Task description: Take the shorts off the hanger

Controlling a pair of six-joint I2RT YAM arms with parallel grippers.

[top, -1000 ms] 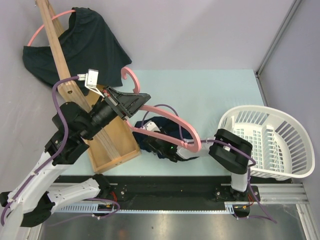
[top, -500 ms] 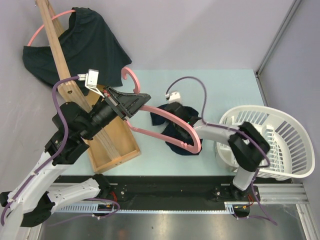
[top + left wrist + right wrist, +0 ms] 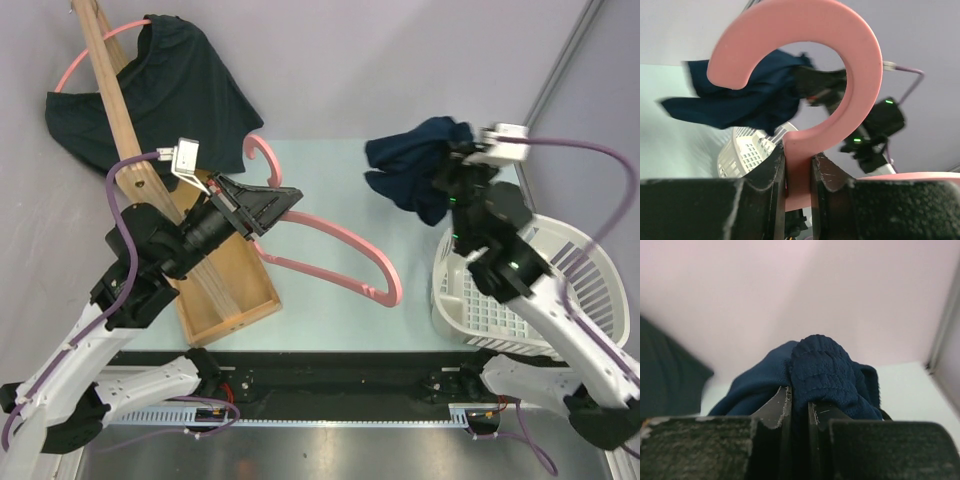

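Observation:
My left gripper (image 3: pixel 288 203) is shut on the neck of a bare pink hanger (image 3: pixel 335 237), just below its hook (image 3: pixel 852 55); the hanger slants over the table. The navy shorts (image 3: pixel 415 168) hang bunched in the air at the back right, clear of the hanger, with my right gripper (image 3: pixel 457 165) shut on them. In the right wrist view the navy shorts (image 3: pixel 826 369) bulge out above the closed right gripper (image 3: pixel 799 407). In the left wrist view the left gripper (image 3: pixel 799 167) pinches the pink stem. Blackish-green shorts (image 3: pixel 165 90) hang on a second pink hanger (image 3: pixel 72 68) at the top left.
A white laundry basket (image 3: pixel 575 290) stands at the right edge, just below the right arm. A leaning wooden rack (image 3: pixel 120 120) rises from a wooden box (image 3: pixel 225 290) on the left. A metal post (image 3: pixel 560 70) marks the back right corner.
The right gripper closed on the navy shorts at the table's middle and lifted them off the table, up and to the back right. The left arm and hanger stayed put.

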